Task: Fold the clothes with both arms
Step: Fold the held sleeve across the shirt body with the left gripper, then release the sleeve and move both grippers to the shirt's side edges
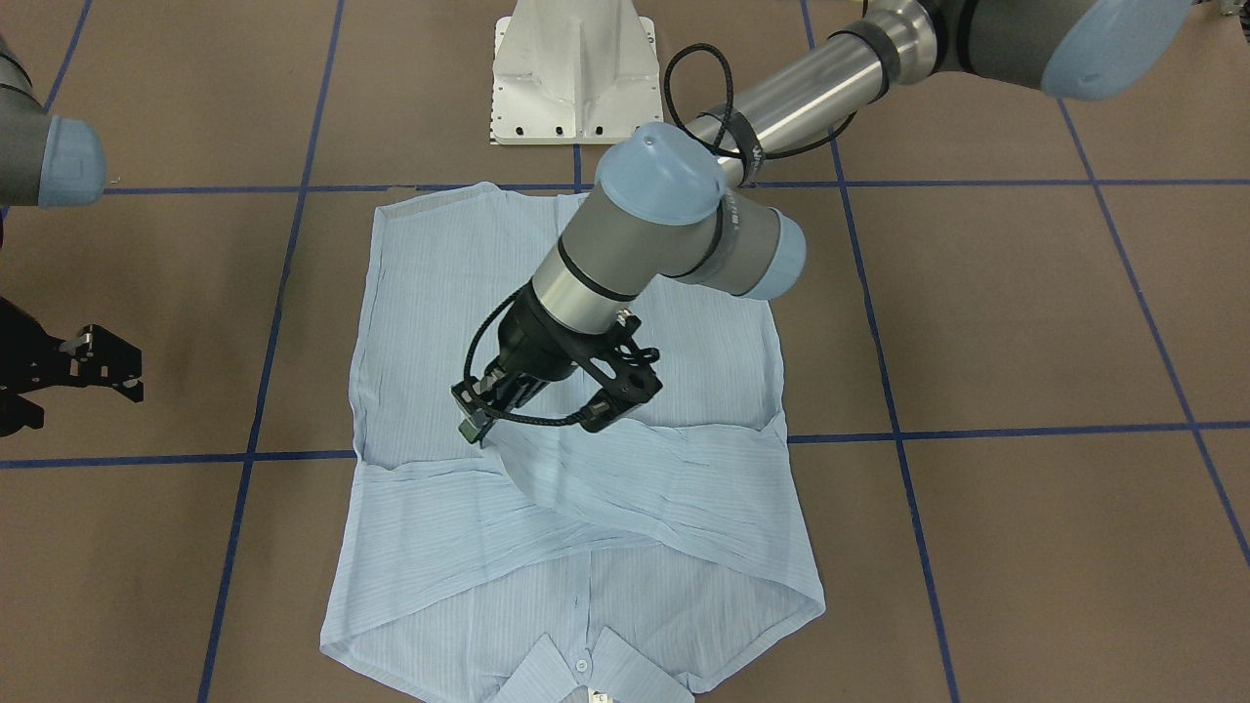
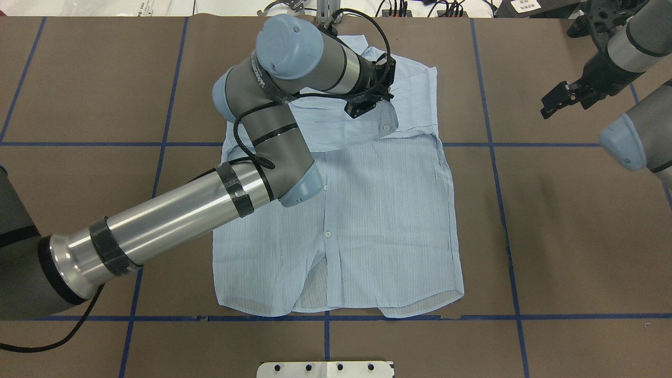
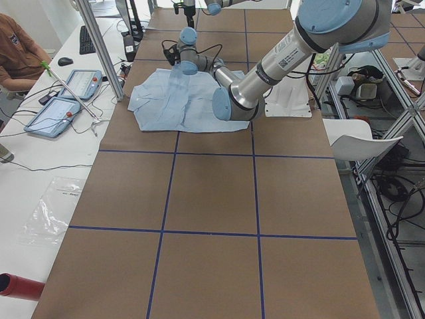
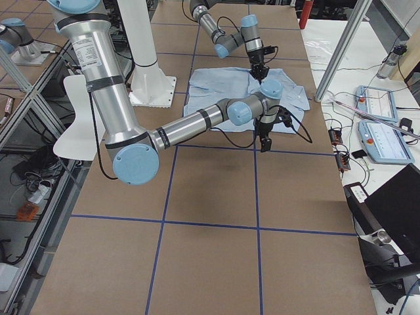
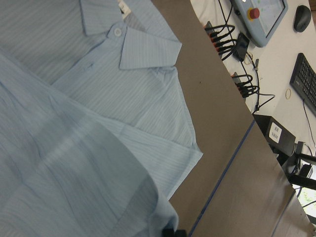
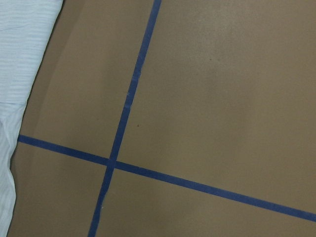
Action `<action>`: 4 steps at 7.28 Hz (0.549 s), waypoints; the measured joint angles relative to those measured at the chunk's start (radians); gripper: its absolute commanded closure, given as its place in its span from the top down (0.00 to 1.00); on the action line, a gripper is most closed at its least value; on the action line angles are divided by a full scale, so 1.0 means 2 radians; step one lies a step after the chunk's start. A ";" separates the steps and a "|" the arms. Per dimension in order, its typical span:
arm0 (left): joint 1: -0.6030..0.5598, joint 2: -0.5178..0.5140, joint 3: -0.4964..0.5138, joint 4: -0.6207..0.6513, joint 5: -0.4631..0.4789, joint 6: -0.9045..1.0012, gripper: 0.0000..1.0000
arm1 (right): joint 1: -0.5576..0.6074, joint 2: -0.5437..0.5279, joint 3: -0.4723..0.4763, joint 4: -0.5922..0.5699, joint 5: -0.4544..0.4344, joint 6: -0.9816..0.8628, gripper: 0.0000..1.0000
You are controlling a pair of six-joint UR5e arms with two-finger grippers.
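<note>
brown table [image 1: 1025, 322], blue tape grid [image 1: 977, 183], white pedestal [image 1: 576, 73]

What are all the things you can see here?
shirt: one, light blue with fine stripes, flat on the table, one sleeve lifted across it
table: one, brown top, under everything
tape lines: several, blue, a grid on the table
pedestal base: one, white, at the table's edge by the shirt's hem
teach pendants: two, grey, on the white side bench
keyboard: one, black, on the same bench
person's sleeve: one, brown, by the bench
left arm: one, silver and grey, reaching over the shirt
right arm: one, same colours, off to the side
left gripper: one, black, pinching the sleeve
right gripper: one, black, open, empty
</note>
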 measured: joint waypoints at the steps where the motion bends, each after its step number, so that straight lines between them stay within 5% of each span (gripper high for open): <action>1: 0.010 0.000 0.001 0.000 0.005 0.001 0.00 | 0.000 -0.002 0.000 0.000 0.000 0.000 1.00; 2: 0.013 0.000 0.003 -0.001 0.008 0.002 0.12 | 0.000 -0.003 -0.001 0.000 0.000 0.000 1.00; 3: 0.015 0.000 0.006 -0.003 0.012 0.003 0.99 | 0.000 -0.003 -0.001 0.000 0.000 0.000 1.00; 4: 0.017 0.000 0.013 -0.013 0.017 0.011 1.00 | 0.000 -0.003 -0.001 0.000 0.000 0.000 1.00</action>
